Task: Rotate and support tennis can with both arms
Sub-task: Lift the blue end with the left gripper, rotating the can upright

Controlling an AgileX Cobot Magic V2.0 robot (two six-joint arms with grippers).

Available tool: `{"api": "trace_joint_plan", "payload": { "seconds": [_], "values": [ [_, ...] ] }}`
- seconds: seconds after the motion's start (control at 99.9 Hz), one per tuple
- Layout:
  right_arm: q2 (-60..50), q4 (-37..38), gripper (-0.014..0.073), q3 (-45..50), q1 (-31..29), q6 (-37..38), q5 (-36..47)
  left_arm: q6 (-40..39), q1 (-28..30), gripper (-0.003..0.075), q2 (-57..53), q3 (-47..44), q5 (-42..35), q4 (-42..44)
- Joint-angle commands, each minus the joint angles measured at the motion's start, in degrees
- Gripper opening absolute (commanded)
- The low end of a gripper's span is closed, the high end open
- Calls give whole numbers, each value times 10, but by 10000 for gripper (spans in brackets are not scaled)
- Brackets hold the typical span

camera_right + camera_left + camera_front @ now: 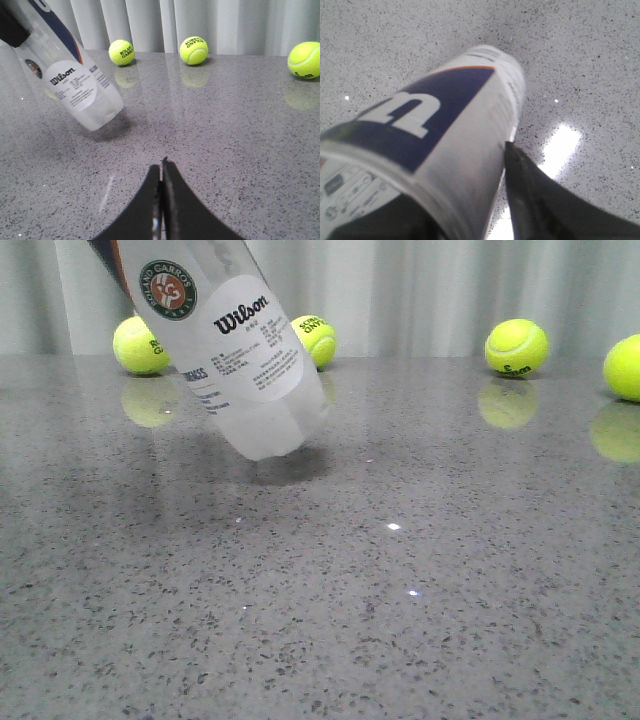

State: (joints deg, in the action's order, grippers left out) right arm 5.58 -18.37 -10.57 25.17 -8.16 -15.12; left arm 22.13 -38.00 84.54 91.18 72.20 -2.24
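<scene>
The tennis can (235, 350) is tilted, its top leaning to the left and running out of the front view. Its clear lower end hangs close over the grey table (400, 590), with a shadow beneath. The white Wilson label and round Roland Garros emblem face the front. My left gripper (440, 200) is partly open on the tennis can (445, 130) near its upper end; one black finger (530, 195) presses its side and the other is hidden. My right gripper (161, 167) is shut and empty, low over the table, to the right of the can (75, 85) and apart from it.
Several yellow-green tennis balls lie along the table's far edge before a pale curtain: one behind the can on the left (140, 345), one just right of it (316, 340), two at the far right (516, 347) (625, 367).
</scene>
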Motion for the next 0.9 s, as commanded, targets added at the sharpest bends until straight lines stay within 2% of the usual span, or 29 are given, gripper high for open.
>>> {"api": "trace_joint_plan", "payload": {
  "seconds": [0.0,0.15,0.3,0.37,0.64,0.89],
  "values": [
    [7,1,-61,-14,0,-6,43,-6,-4,286,-15,19,6,-5],
    [7,1,-61,-14,0,-6,43,-6,-4,298,-11,19,5,-12],
    [7,1,-61,-14,0,-6,43,-6,-4,435,-11,19,-19,-20],
    [7,1,-61,-14,0,-6,43,-6,-4,472,-11,19,-32,-21],
    [7,1,-61,-14,0,-6,43,-7,-4,474,11,46,-77,-67],
    [7,1,-61,-14,0,-6,43,-7,-4,474,56,103,-83,-123]
  ]
}}
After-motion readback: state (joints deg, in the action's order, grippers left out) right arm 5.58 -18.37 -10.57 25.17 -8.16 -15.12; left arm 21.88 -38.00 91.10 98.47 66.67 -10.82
